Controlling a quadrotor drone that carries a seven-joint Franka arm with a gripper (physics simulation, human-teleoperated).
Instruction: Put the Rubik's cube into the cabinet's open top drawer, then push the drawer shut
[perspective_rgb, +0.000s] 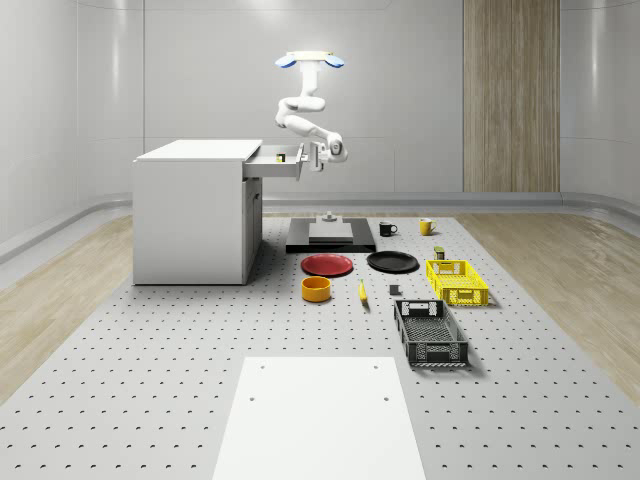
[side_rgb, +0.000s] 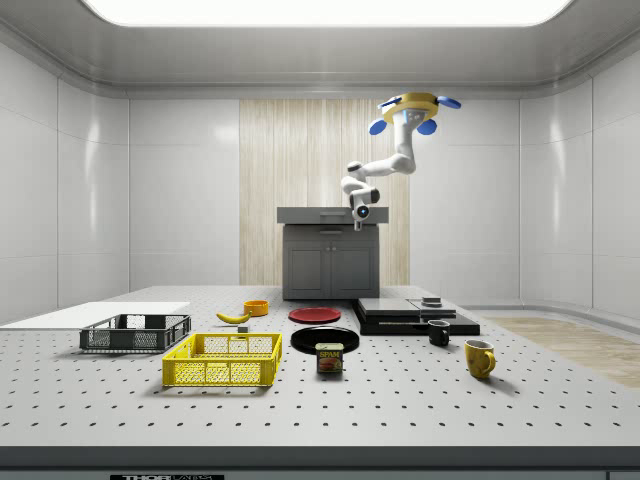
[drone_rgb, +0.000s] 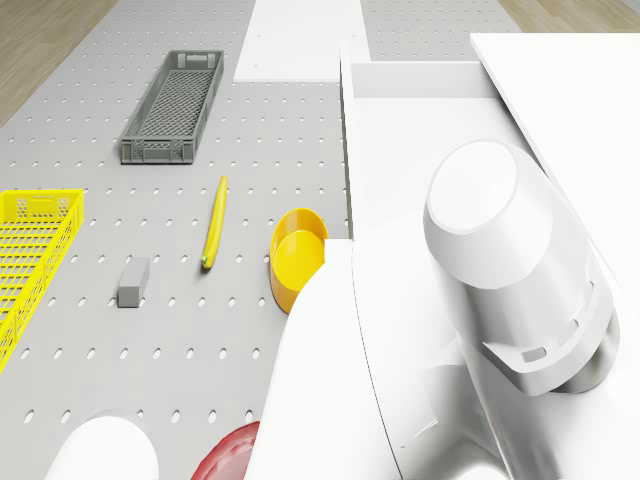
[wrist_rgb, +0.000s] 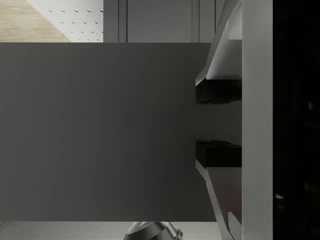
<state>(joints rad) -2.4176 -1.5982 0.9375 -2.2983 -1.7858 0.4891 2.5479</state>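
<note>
The white cabinet stands at the whole-scene view's left with its top drawer pulled out. A small multicoloured Rubik's cube lies inside the drawer. The drone hovers high beside the cabinet, just past the drawer's front. Its arm bends down so that my gripper is right at the drawer's front panel. In the wrist view my gripper faces that grey panel, fingers apart with nothing between them. The side view has the gripper in front of the cabinet.
On the floor near the cabinet lie a red plate, a black plate, an orange bowl and a banana. A yellow crate and a grey crate sit farther right. A black platform is under the drone.
</note>
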